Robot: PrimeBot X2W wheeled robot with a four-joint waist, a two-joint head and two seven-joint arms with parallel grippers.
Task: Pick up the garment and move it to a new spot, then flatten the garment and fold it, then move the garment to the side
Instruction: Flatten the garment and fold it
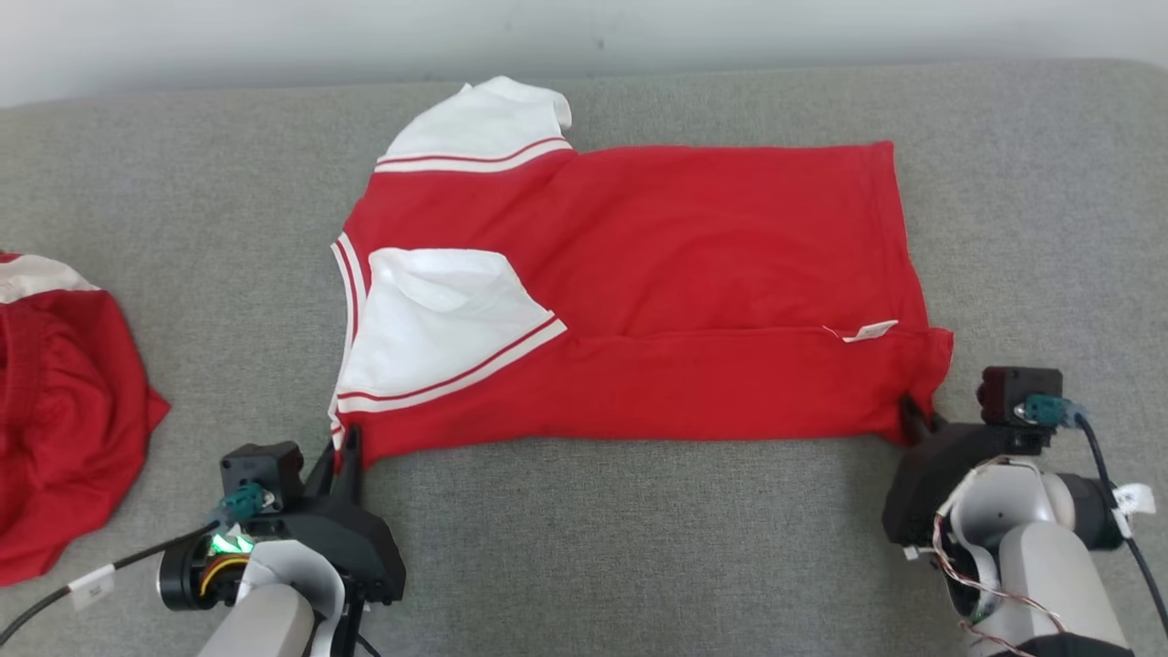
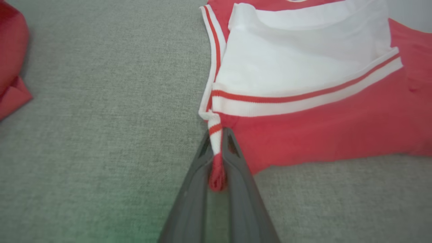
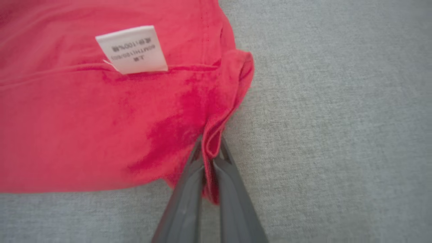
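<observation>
**Now pinched at both near corners**

Underneath everything, a wide grey cloth-covered surface [image 1: 639, 547], running from edge to edge of the head view, with a pale wall behind.

Spread across its middle, a red shirt [image 1: 693, 265], lying mostly flat. Long side set left to right, sleeve end toward the robot's left, hem toward its right. Doubled over along the near side, with a lengthwise seam showing.

At the far left edge, well apart from the shirt, a second red piece of clothing [image 1: 64, 411], bunched up, with a white patch at its top.

At the lower left, the left claw [image 1: 349, 445], closed tight on the shirt's near left corner. In the left wrist view, a twist of white-and-red striped trim squeezed between the two dark fingers [image 2: 243, 182].

At the lower right, the right claw [image 1: 912, 415], likewise closed, gripping the near right corner at the hem. In the right wrist view, a red fold caught between its fingers.

On the shirt, two white sleeves edged with red stripes. The far sleeve [image 1: 479, 123] at the far left corner. The near sleeve [image 1: 438, 319] folded onto the red body, close to the left claw.

Smallest, a white label [image 1: 867, 331] sticking out of the seam near the right claw, print too blurred to read.
</observation>
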